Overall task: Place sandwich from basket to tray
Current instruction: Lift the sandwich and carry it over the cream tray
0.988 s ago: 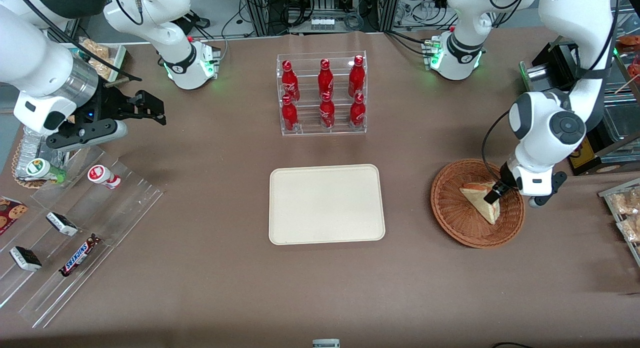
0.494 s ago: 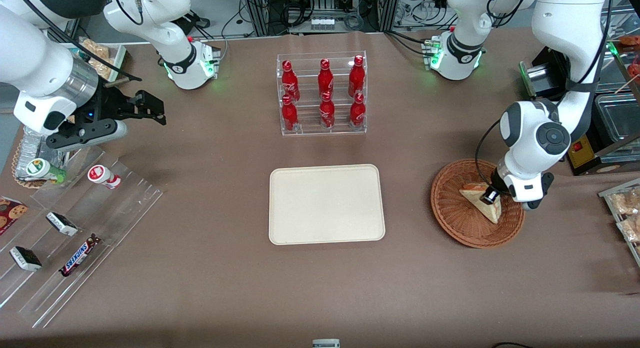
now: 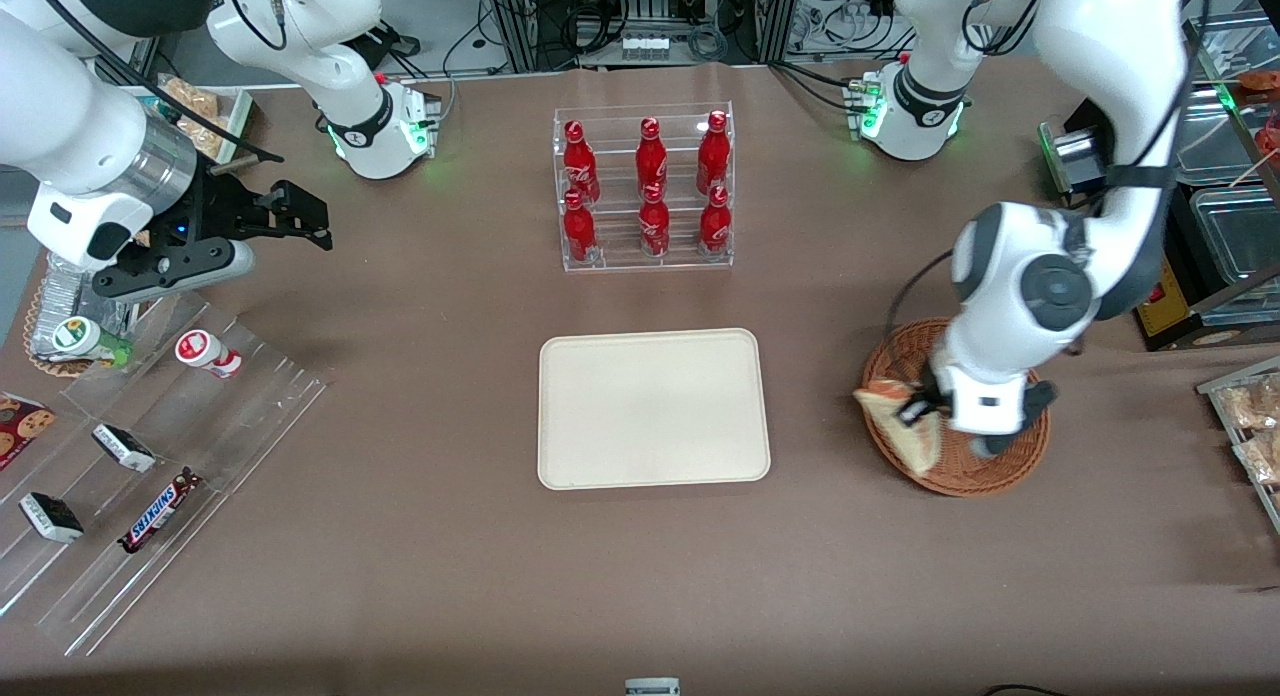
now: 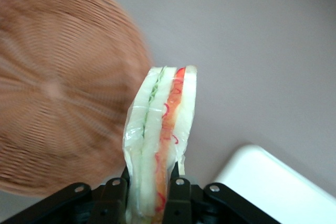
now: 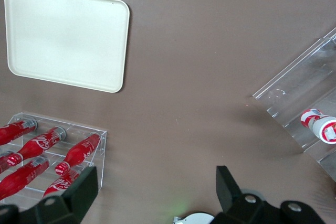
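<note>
Wrist view: end effector [image 4: 149, 192] clamps sandwich [image 4: 160, 129] above basket [image 4: 58, 93].

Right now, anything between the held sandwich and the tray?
Nothing visible. The gripper is shut on the sandwich, lifted over the basket rim on the side toward the tray. Only bare tabletop lies between them, and nothing rests on the tray. The bottle rack stands farther from the front camera, off the path.
</note>
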`<control>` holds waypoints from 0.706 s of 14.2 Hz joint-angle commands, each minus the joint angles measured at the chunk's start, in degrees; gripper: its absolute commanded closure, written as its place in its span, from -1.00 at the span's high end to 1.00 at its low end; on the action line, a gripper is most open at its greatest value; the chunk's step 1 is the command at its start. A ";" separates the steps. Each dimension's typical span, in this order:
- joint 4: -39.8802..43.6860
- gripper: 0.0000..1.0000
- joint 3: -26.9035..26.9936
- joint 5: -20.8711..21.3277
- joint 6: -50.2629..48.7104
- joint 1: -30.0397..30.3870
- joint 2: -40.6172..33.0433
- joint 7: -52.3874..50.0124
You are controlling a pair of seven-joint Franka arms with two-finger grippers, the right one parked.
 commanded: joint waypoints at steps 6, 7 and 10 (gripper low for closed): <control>15.46 -0.98 -0.24 7.51 2.17 -21.54 15.17 -2.79; 16.87 -0.98 0.02 7.60 2.35 -23.39 16.84 -4.11; 19.43 -0.98 1.77 9.87 2.44 -28.05 19.23 -6.22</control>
